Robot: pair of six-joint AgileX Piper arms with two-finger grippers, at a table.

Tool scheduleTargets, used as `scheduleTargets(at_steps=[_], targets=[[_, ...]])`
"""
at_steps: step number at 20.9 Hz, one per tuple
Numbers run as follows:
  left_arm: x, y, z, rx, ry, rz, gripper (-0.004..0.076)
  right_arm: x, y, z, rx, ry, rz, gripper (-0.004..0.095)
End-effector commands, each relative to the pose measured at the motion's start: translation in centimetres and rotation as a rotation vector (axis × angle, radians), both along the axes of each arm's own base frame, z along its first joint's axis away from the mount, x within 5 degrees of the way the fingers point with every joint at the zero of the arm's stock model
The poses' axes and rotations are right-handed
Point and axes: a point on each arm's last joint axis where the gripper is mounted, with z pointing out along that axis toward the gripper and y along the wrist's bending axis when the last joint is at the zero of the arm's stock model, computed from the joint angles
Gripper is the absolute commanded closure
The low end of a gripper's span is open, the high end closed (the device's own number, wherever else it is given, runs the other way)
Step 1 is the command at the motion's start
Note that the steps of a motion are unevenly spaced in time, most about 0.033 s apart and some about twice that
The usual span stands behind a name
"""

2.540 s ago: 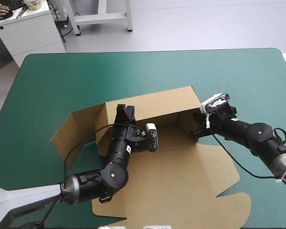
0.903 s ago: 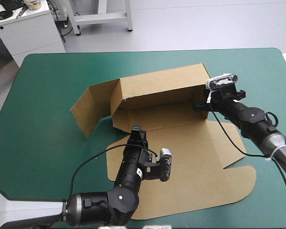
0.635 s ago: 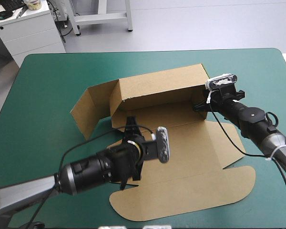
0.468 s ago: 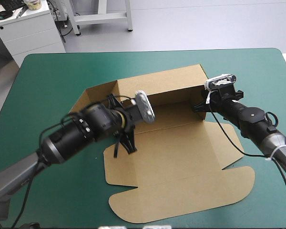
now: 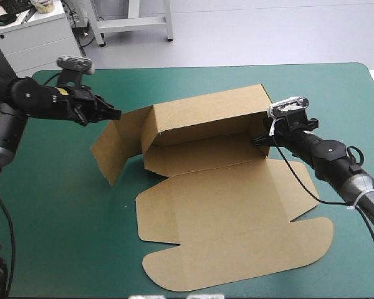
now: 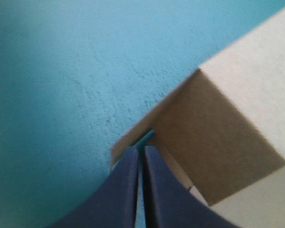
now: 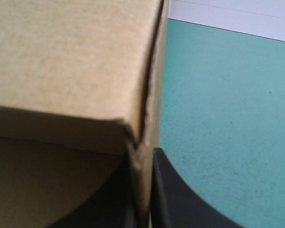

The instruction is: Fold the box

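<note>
Right tool clamping box wall, left tool closed beside it

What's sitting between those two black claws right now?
Only the box: its raised back wall spans the stretch from the left gripper, at its open side flap, to the right gripper, pinching the other end. The high view shows it.
</note>
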Motion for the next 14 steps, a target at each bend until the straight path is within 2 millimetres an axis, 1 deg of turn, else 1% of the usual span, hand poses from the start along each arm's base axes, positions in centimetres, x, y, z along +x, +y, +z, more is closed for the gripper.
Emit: scheduleTargets(at_steps=[1, 2, 3, 4, 5, 6, 7, 10, 11, 13, 14], targets=[[-0.5, 4.4, 2.4, -0.095, -0.086, 0.150, 0.0711, -0.1, 0.0, 2.3, 0.035, -0.066, -0.009, 0.0923], [-0.4, 5.2, 2.2, -0.097, -0.078, 0.179, 0.0711, -0.1, 0.0, 2.3, 0.035, -0.066, -0.009, 0.0923], [-0.4, 7.4, 1.5, -0.117, -0.055, 0.254, 0.0711, -0.1, 0.0, 2.3, 0.035, -0.066, -0.009, 0.0922], [-0.4, 8.4, 1.1, -0.141, -0.041, 0.292, 0.0711, -0.1, 0.0, 2.3, 0.035, -0.066, -0.009, 0.0922], [-0.4, 10.1, -0.1, -0.231, -0.008, 0.358, 0.0711, -0.1, 0.0, 2.3, 0.035, -0.066, -0.009, 0.0922], [-0.4, 10.8, -0.6, -0.269, 0.001, 0.384, 0.0711, -0.1, 0.0, 2.3, 0.035, -0.066, -0.009, 0.0922], [-0.5, 12.1, -2.1, -0.342, 0.033, 0.436, 0.0711, -0.1, 0.0, 2.3, 0.035, -0.066, -0.009, 0.0923], [-0.8, 13.8, -4.7, -0.377, 0.083, 0.519, 0.0711, -0.1, 0.0, 2.3, 0.035, -0.066, -0.009, 0.0922], [-0.9, 14.4, -5.8, -0.395, 0.097, 0.563, 0.0711, -0.1, 0.0, 2.3, 0.037, -0.065, -0.010, 0.0922], [-1.1, 15.0, -7.8, -0.437, 0.123, 0.625, 0.0711, -0.2, 0.0, 2.3, 0.056, -0.058, -0.019, 0.0922], [-1.2, 15.1, -8.4, -0.439, 0.133, 0.637, 0.0711, -0.2, 0.0, 2.3, 0.062, -0.056, -0.022, 0.0922]])
